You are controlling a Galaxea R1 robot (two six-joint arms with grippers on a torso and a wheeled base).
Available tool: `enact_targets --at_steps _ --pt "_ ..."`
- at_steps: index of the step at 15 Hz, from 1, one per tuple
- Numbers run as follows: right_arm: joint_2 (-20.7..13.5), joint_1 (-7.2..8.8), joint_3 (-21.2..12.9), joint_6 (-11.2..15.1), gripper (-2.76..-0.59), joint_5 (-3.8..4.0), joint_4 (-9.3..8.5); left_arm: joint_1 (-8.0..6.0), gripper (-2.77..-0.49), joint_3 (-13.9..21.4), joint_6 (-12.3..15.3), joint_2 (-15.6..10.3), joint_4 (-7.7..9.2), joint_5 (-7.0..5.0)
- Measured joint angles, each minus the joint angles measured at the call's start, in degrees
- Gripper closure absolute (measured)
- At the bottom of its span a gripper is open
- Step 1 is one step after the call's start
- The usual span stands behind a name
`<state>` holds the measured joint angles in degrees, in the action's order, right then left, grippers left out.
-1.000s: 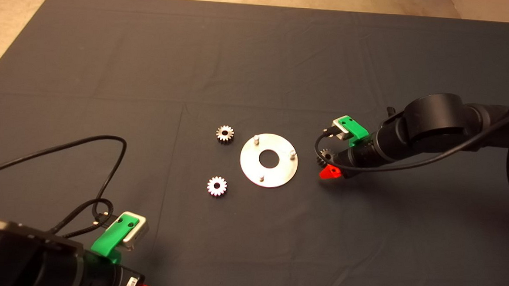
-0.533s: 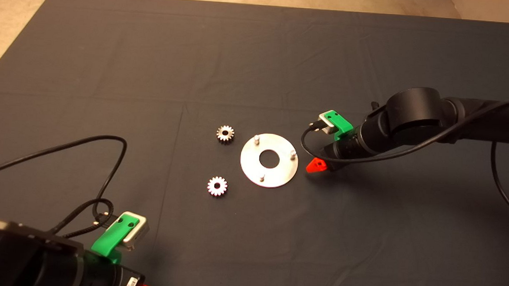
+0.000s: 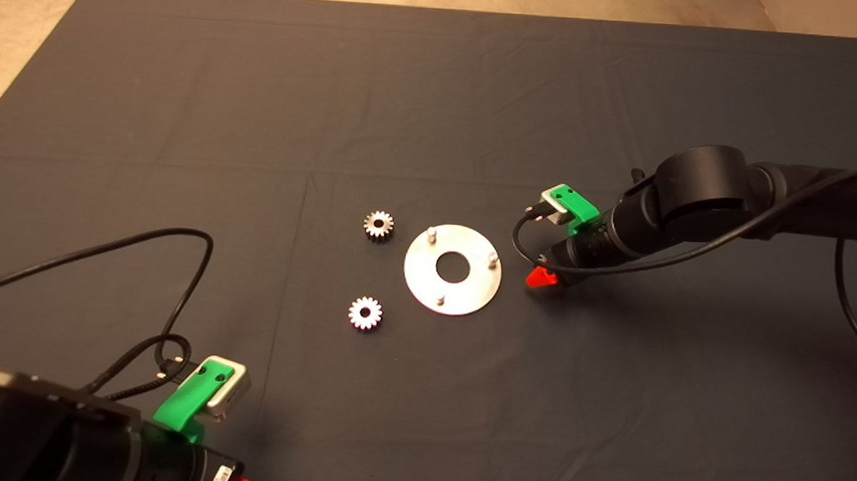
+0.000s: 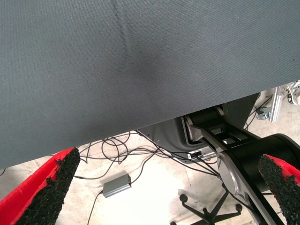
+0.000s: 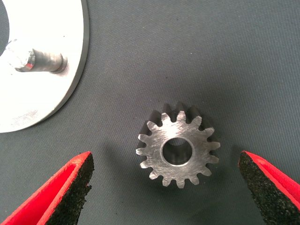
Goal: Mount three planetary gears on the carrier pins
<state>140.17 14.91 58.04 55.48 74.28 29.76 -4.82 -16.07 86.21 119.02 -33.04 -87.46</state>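
Hovering low just beside the flat shiny metal disc [image 3: 453,269] on the dark-matted bench [image 3: 434,123], the right gripper [image 5: 164,187] has its red fingers [image 5: 70,190] spread wide on either side of a small silvery toothed gear [image 5: 177,150] lying flat on the mat, touching neither pad. One short upright metal pin [image 5: 40,60] shows on the disc nearby. Two more silvery gears [image 3: 378,225] [image 3: 365,313] lie beyond the disc's far side. All three pins stand bare. Parked at the lower left edge, the left gripper [image 4: 159,197] is spread open.
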Motion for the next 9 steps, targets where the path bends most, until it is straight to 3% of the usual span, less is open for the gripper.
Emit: enact_targets --at_steps 4,9 --pt "-0.04 0.0 0.0 -0.9 -1.95 0.09 0.0 0.0 -2.76 0.0 0.0 0.02 0.0 0.01" --pt "-0.04 -0.02 0.0 -1.51 -1.85 0.09 0.0 0.0 -2.76 0.0 0.0 0.01 0.0 0.0"
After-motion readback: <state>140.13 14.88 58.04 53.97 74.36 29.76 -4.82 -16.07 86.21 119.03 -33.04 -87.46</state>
